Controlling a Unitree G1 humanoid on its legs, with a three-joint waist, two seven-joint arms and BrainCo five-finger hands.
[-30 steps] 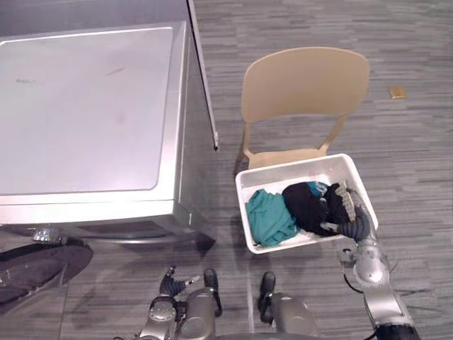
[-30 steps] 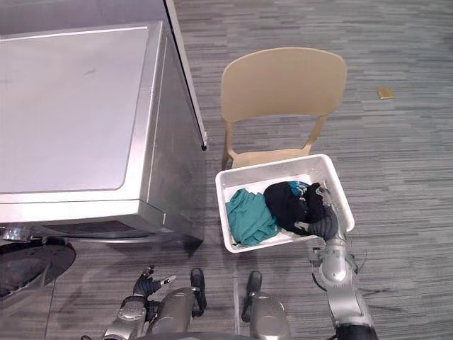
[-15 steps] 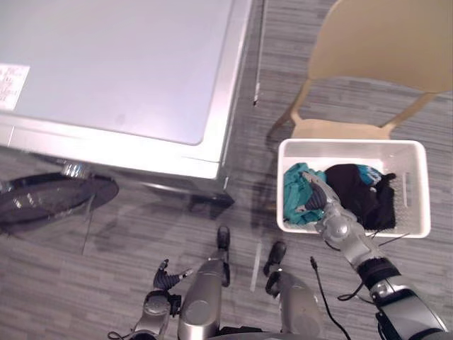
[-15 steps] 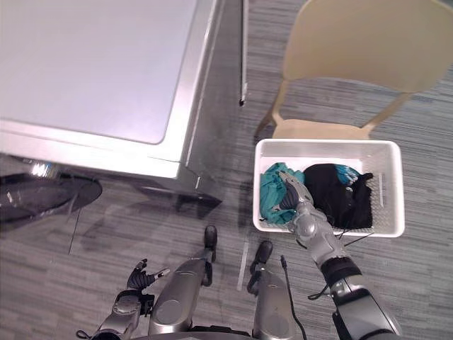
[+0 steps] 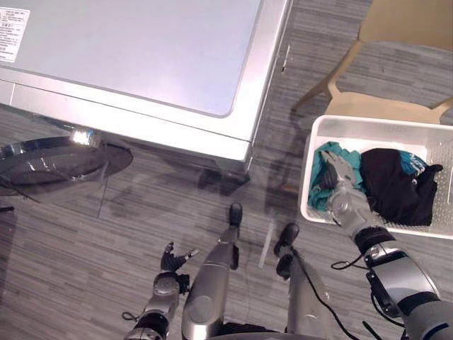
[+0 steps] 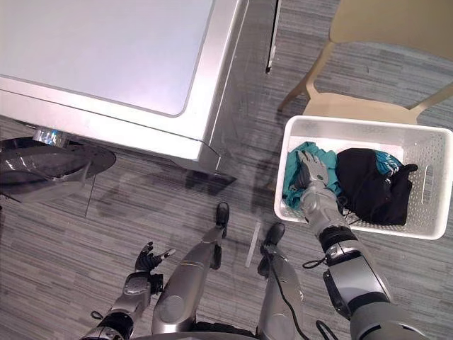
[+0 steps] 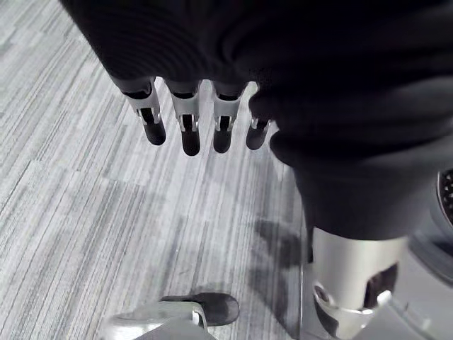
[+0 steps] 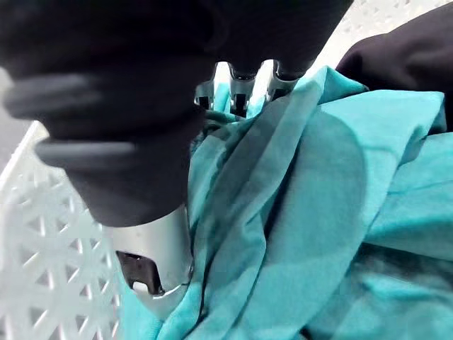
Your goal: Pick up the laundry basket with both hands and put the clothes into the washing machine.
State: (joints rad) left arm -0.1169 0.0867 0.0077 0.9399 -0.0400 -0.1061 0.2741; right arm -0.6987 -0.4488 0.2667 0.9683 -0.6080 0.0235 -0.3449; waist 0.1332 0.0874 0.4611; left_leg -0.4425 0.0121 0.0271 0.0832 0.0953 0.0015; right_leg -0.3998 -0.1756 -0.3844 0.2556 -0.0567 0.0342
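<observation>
A white laundry basket (image 5: pixel 309 170) stands on the seat of a chair. A teal garment (image 5: pixel 320 185) lies at its left end and a black garment (image 5: pixel 393 190) at its right. My right hand (image 5: pixel 340 176) reaches over the near rim and lies on the teal garment (image 8: pixel 318 212), fingers straight, their tips tucked past a fold of the cloth. The washing machine (image 5: pixel 141 57) stands at the upper left, its round door (image 5: pixel 49 161) swung open. Low by my side my left hand (image 5: pixel 170 261) hangs open over the floor, fingers (image 7: pixel 185 127) relaxed and holding nothing.
A tan chair (image 5: pixel 375 108) stands under the basket. The washing machine's corner (image 5: pixel 244 152) lies between the basket and the open door. Grey striped floor (image 5: pixel 85 241) spreads in front of the machine.
The camera has swung, so the whole picture shifted. My right hand moved from the black garment at the basket's right end to the teal garment at its left end. The left hand stayed low.
</observation>
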